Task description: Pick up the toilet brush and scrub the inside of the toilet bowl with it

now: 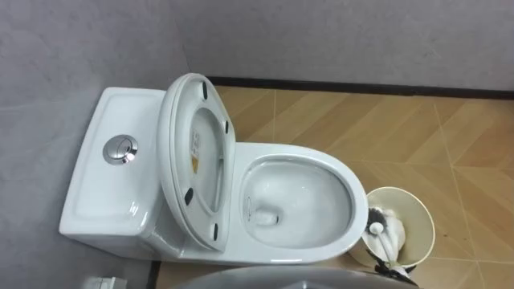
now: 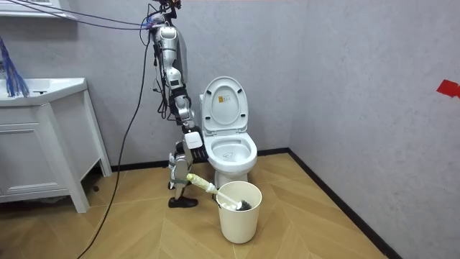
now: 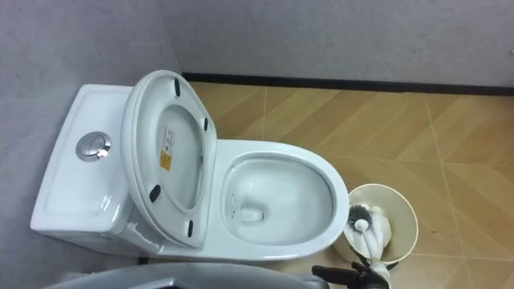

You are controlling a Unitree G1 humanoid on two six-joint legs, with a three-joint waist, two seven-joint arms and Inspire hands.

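The white toilet brush [image 3: 371, 229] stands in the round cream bucket [image 3: 406, 210], right of the white toilet bowl [image 3: 321, 171]. Its handle leans near, toward our right hand [image 3: 347, 275]. That hand does not grip it.

My toilet [image 1: 347, 183] is white, its seat and lid [image 1: 197, 160] tipped upright against the tank, the bowl open. The brush [image 1: 387, 234] stands head-down in a cream bucket [image 1: 426, 215] just beside the bowl's front, its handle leaning over the rim.
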